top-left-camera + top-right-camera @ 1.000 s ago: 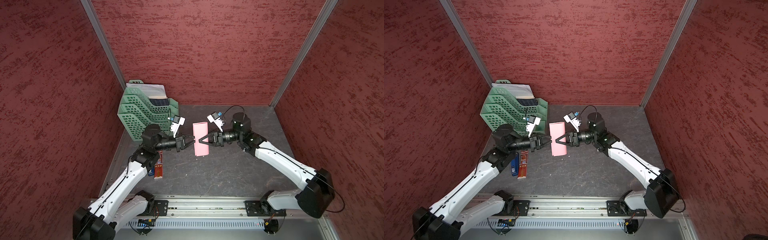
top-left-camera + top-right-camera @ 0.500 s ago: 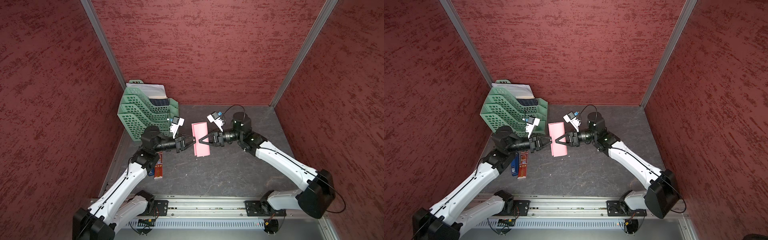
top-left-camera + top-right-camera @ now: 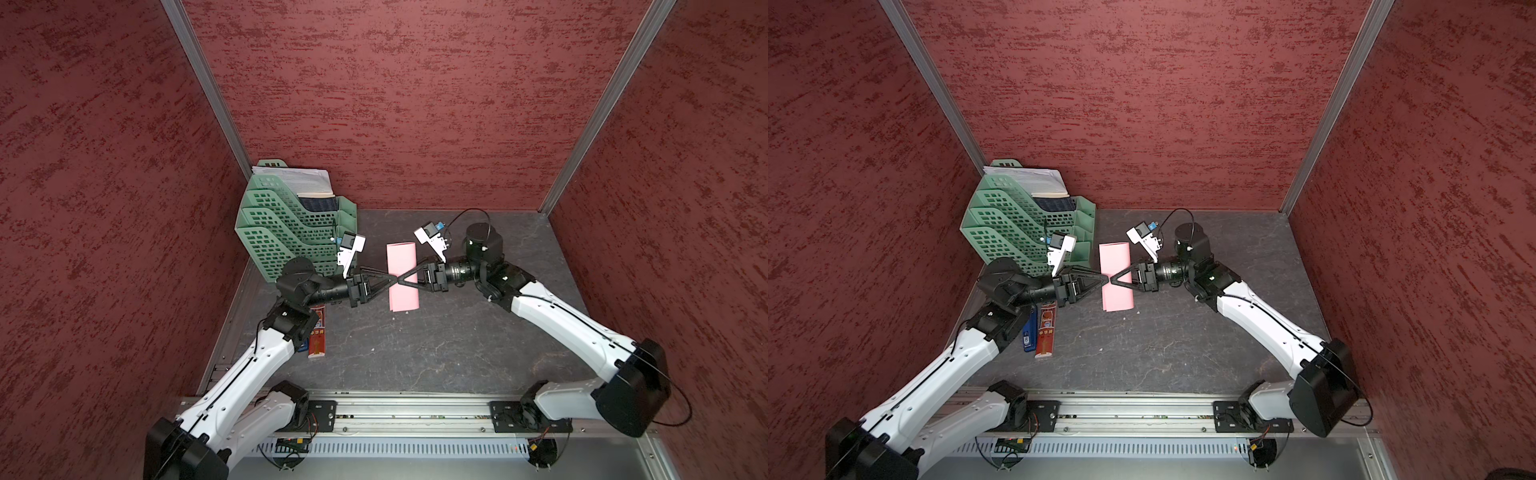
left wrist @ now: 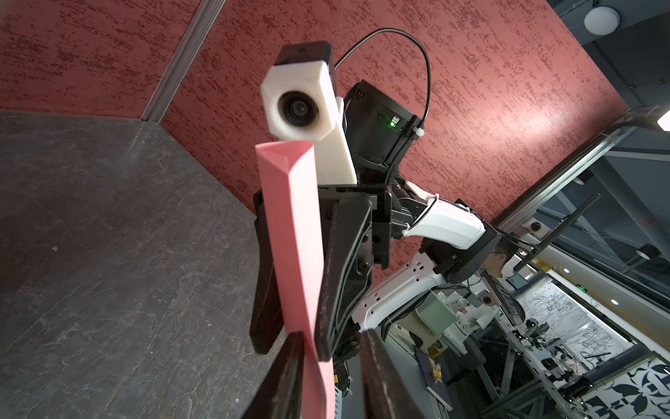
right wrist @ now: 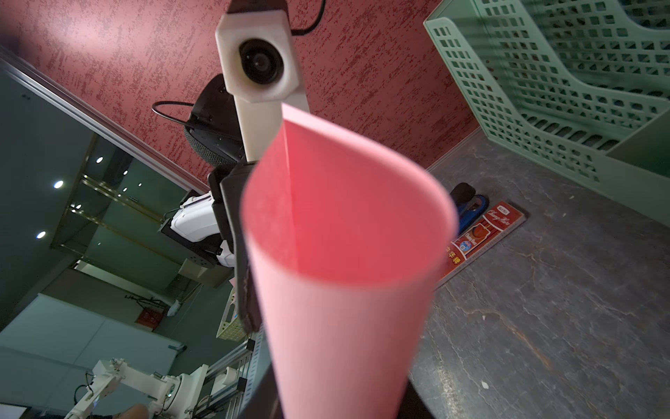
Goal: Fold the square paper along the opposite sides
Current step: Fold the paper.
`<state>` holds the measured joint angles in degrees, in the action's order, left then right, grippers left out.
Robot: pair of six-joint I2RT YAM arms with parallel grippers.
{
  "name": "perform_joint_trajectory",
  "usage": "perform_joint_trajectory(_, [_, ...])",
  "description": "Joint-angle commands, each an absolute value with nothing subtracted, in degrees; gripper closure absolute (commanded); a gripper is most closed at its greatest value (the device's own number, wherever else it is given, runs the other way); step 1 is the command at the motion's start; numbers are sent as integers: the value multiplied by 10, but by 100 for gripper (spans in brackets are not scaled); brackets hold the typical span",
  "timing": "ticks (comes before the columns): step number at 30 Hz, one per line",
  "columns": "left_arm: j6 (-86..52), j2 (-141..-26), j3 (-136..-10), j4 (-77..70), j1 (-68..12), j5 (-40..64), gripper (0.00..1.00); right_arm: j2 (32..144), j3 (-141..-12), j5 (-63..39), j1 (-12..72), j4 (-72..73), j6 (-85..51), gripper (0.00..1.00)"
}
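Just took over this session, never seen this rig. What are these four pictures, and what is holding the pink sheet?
Two white arms with black two-finger grippers work over a dark table. Two pictures look down from overhead, nearly alike; the other two come from a camera on each wrist. The right gripper pinches the square paper, bent over into a loop. The left gripper has its jaws apart, the paper's edge between them. A green tray rack and a red narrow box sit on the robot's left.
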<state>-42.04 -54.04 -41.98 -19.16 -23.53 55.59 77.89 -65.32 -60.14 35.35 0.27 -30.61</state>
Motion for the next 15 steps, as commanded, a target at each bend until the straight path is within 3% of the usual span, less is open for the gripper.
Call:
perform_joint_trajectory(1, [-425,-540,-414,-215,-240,561,69,774,-678,-594,360,-1,-302,69])
perform_joint_trajectory(15, [-418,-542,-411,-197,-242,545,73,779,-680,-588,361,12,-313,68])
